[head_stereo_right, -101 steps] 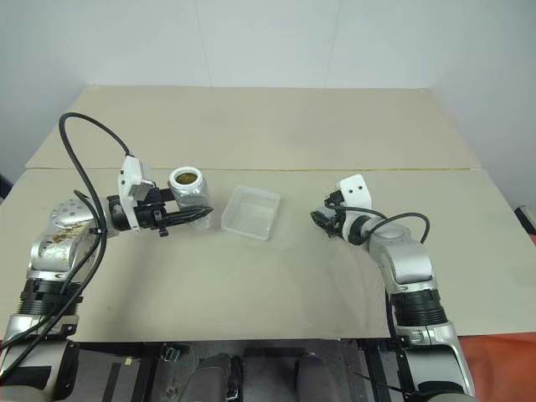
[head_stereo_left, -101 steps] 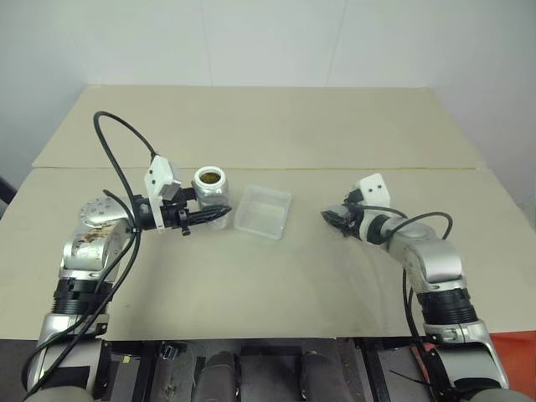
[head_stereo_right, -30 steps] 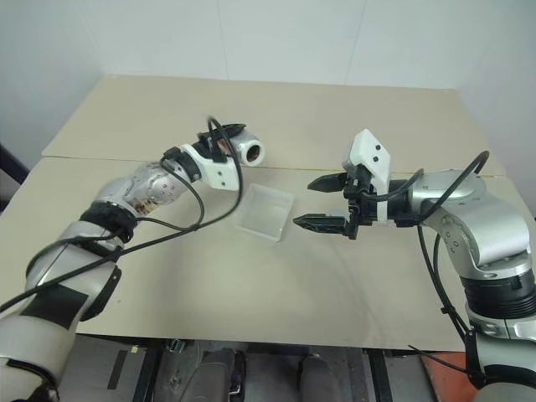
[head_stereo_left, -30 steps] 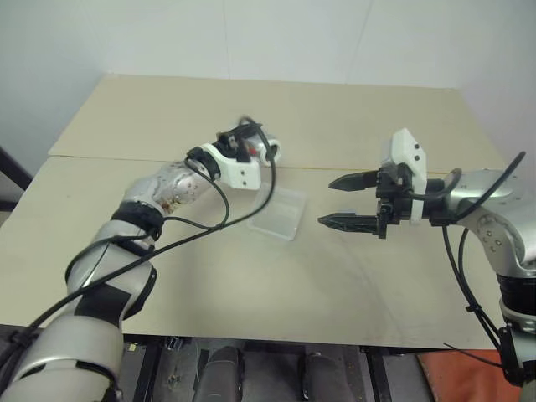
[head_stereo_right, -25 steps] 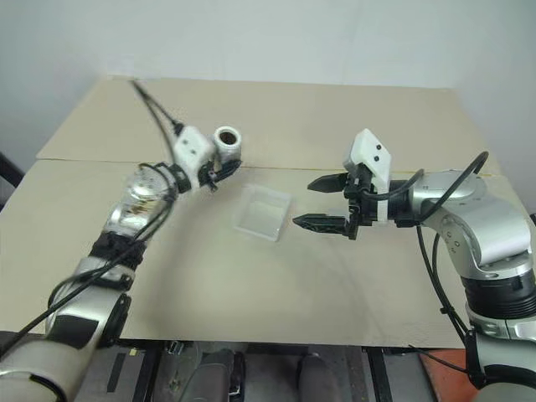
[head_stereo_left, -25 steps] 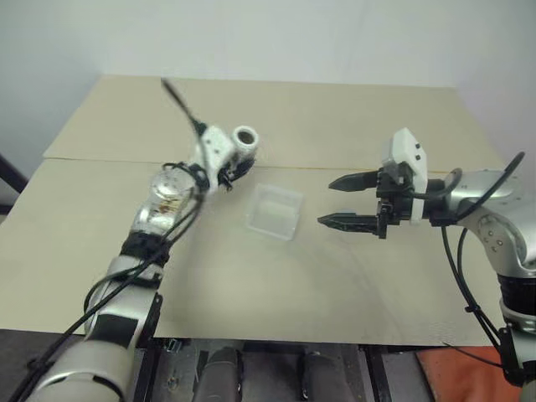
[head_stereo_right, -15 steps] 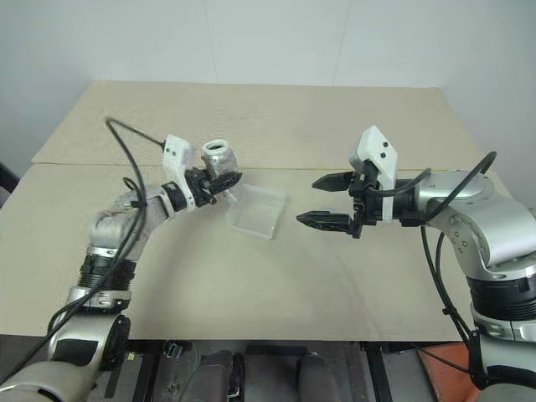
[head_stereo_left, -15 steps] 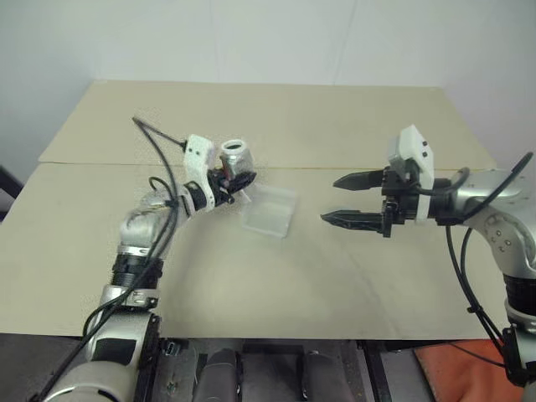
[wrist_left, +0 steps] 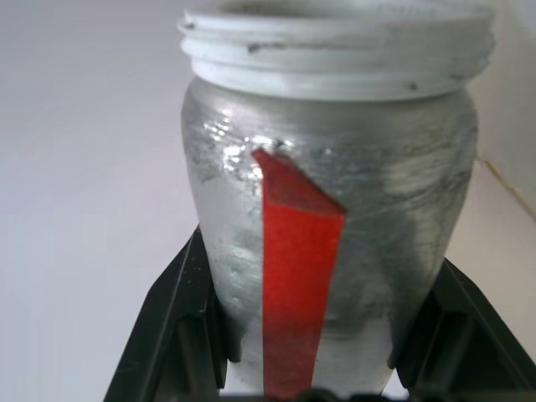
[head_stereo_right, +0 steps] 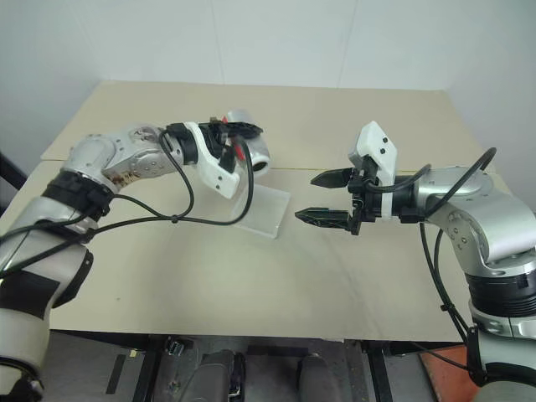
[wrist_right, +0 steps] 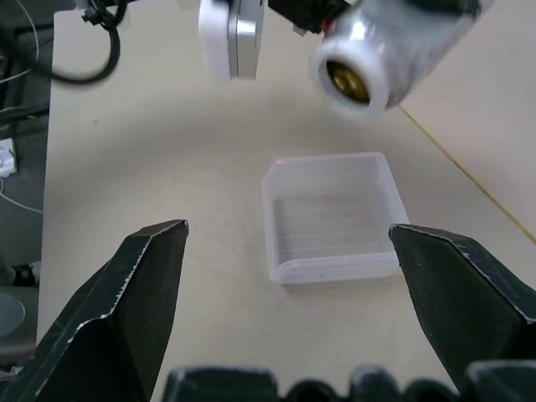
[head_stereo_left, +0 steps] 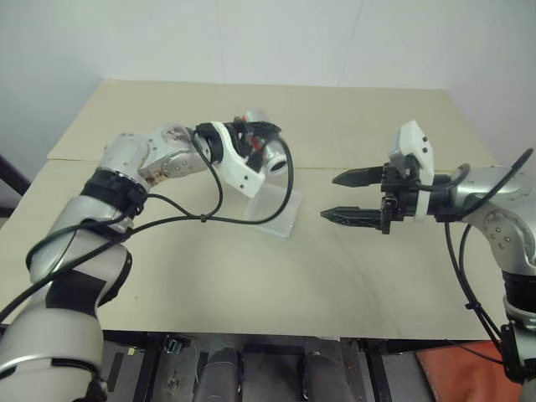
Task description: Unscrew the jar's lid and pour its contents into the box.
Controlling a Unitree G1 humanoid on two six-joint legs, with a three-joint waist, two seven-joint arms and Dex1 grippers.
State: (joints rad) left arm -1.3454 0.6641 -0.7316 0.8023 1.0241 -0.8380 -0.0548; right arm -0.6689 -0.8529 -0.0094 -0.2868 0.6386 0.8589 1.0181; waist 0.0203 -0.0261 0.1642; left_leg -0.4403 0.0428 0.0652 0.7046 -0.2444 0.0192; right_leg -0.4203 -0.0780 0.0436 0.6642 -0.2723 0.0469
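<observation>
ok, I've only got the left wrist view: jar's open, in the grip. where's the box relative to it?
Observer: The jar is held in the air near the far edge of the box, tipped on its side, mouth toward the near side of the table.
Operator: anything in the box?
Observer: It looks empty. Something brownish shows inside the jar's mouth.
Operator: right side busy?
Observer: No, it's open and holding nothing, hovering beside the box.
</observation>
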